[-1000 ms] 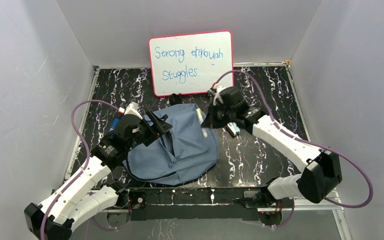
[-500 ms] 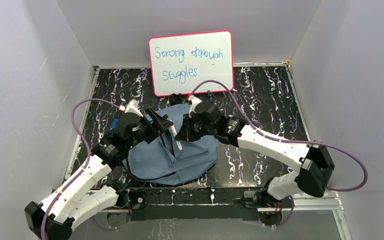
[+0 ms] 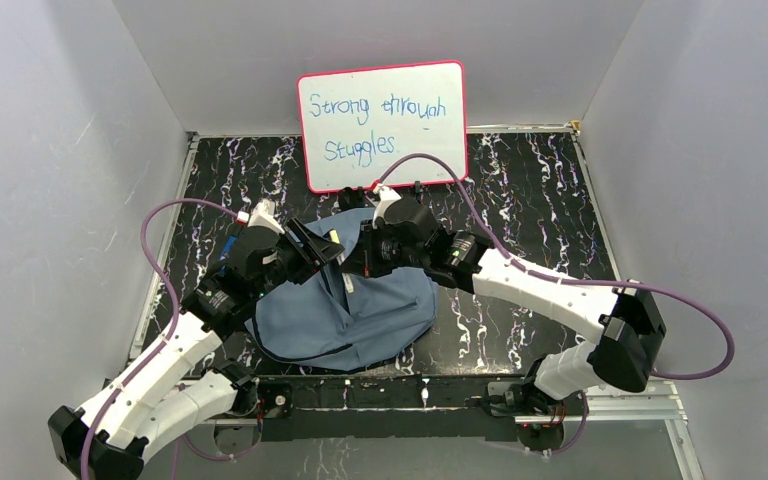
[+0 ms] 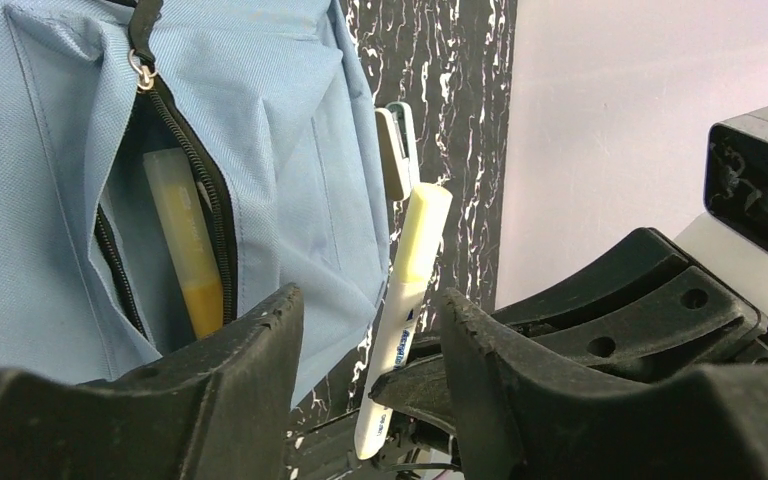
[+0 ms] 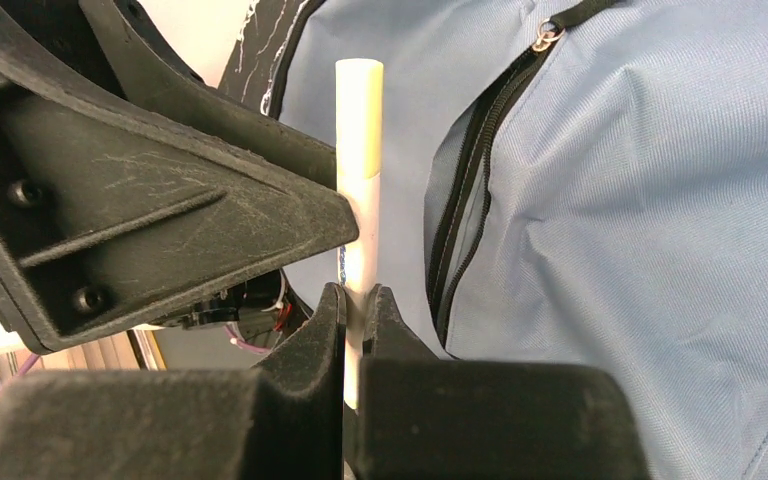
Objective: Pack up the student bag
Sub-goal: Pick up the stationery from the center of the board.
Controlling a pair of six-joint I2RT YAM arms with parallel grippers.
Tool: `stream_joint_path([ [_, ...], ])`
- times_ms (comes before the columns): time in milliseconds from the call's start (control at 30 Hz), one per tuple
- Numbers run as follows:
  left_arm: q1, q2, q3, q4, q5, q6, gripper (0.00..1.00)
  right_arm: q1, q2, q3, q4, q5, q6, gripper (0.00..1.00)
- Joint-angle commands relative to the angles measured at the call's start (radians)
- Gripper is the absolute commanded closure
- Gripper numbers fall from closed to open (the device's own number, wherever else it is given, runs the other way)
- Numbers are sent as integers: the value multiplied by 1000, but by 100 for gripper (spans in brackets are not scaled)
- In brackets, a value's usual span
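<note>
Grey-blue bag [image 3: 360, 310] lay flat on the dark desk [image 3: 520, 200], pocket unzipped, right gripper [image 5: 357, 300] clamped on a pen [image 5: 358, 150] above it, left gripper [image 4: 368, 340] half open, empty.

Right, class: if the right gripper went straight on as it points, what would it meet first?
Probably the left gripper: its black fingers cross beside the white marker that the right gripper holds. Otherwise the grey-blue fabric backpack, by its open zipper. Depth unclear.
</note>
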Motion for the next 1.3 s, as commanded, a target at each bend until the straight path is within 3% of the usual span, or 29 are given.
stream_joint_path([
  [0,3,-24,-12,26,12,-5,52,6,-9,58,74,21,13,100],
  [633,3,-33,-40,56,37,-20,88,11,40,98,111,62,-8,100],
  [933,3,-63,-57,17,9,-16,100,11,-19,39,53,142,-26,52],
  [1167,3,-65,-30,-147,-90,20,100,12,-41,44,-115,279,-42,31],
  [1267,3,-78,-14,-234,-143,30,100,12,-19,83,-200,332,-65,27],
])
